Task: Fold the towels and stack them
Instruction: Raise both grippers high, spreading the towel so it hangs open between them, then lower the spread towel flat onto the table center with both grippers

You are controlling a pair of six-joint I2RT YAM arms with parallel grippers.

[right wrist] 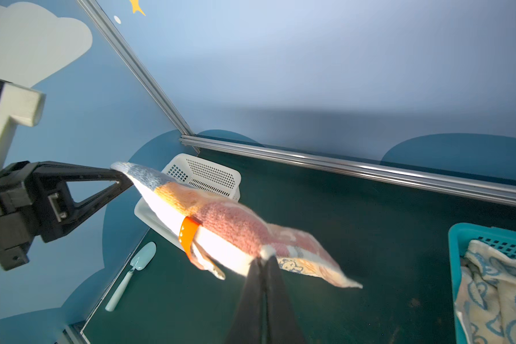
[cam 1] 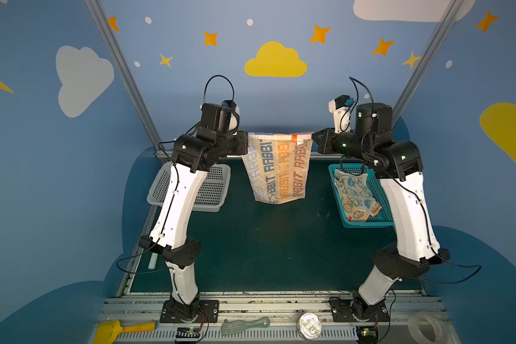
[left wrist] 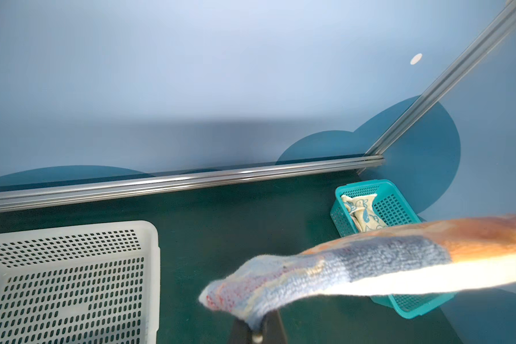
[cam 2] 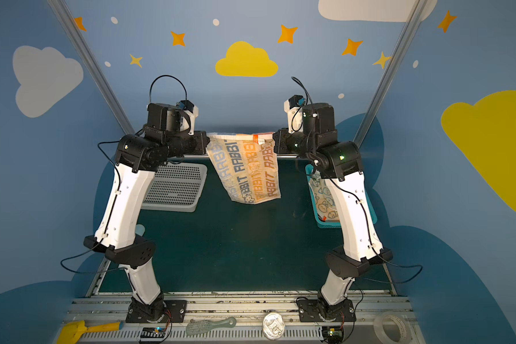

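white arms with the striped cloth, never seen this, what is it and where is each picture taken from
Two white-and-black robot arms stand on a dark green table. Two pictures look down from overhead; two come from wrist cameras. The left end effector and right end effector, both shut, each pinch a top corner of the hanging blue, orange and cream striped terry towel. On the table: a white perforated plastic basket, and a teal plastic basket holding a blue-printed cream towel.
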